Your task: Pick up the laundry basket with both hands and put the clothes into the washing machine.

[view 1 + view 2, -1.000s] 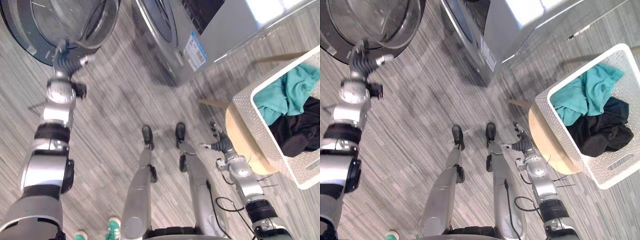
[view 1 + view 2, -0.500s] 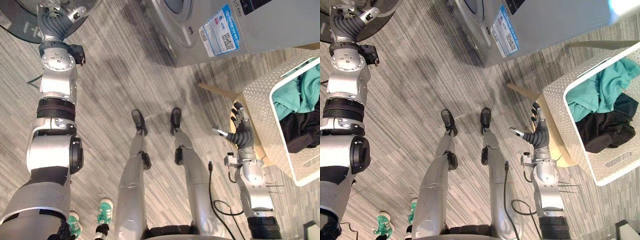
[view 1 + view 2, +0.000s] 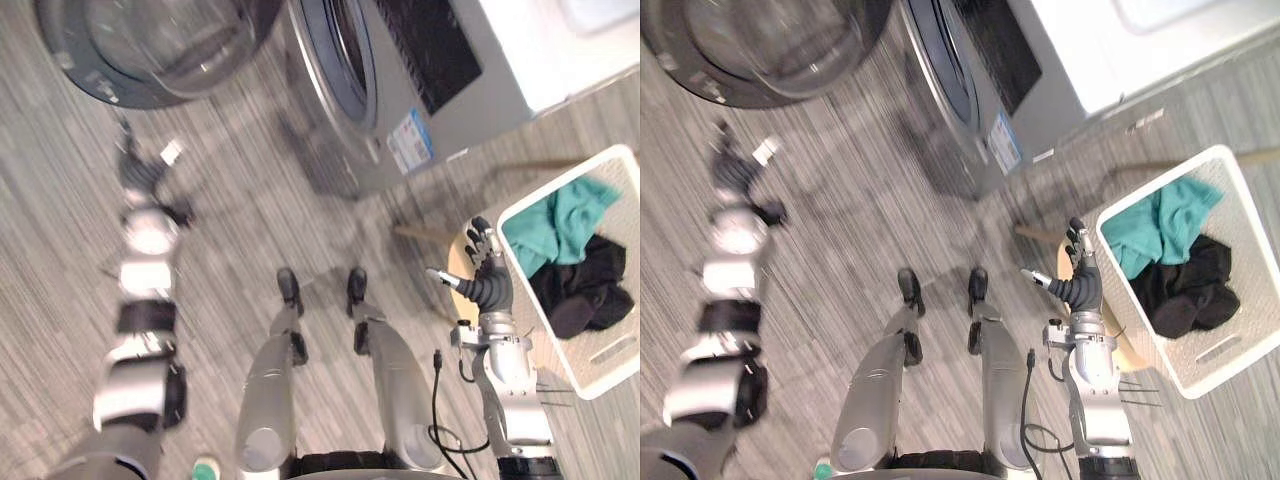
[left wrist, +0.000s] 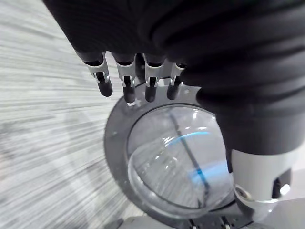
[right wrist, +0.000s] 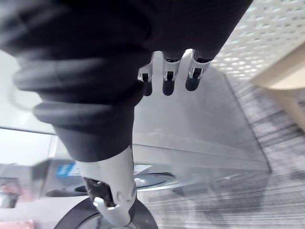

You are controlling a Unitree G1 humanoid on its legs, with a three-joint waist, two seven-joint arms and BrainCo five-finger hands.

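Nearest, at the edge of the striped grey floor, the toe of a person's green shoe shows. On the robot's right, the right hand is raised with the fingers straight and the thumb spread off to the side, gripping nothing. It hovers over a pale wooden stool, just beside the basket's near wall; I can't tell whether the fingertips touch it.

The white perforated basket sits on that stool, off to the right of the washer and well apart from the drum. Inside lie a teal garment on the washer side and a black one in front of it, both below the rim.

Over on the left, the left hand is held out low over the floor, fingers loose and apart, empty, just short of the door. That round glass door is swung wide open to the left. Beyond it stands the grey washer, its dark drum mouth uncovered, a label stuck on the front high up.
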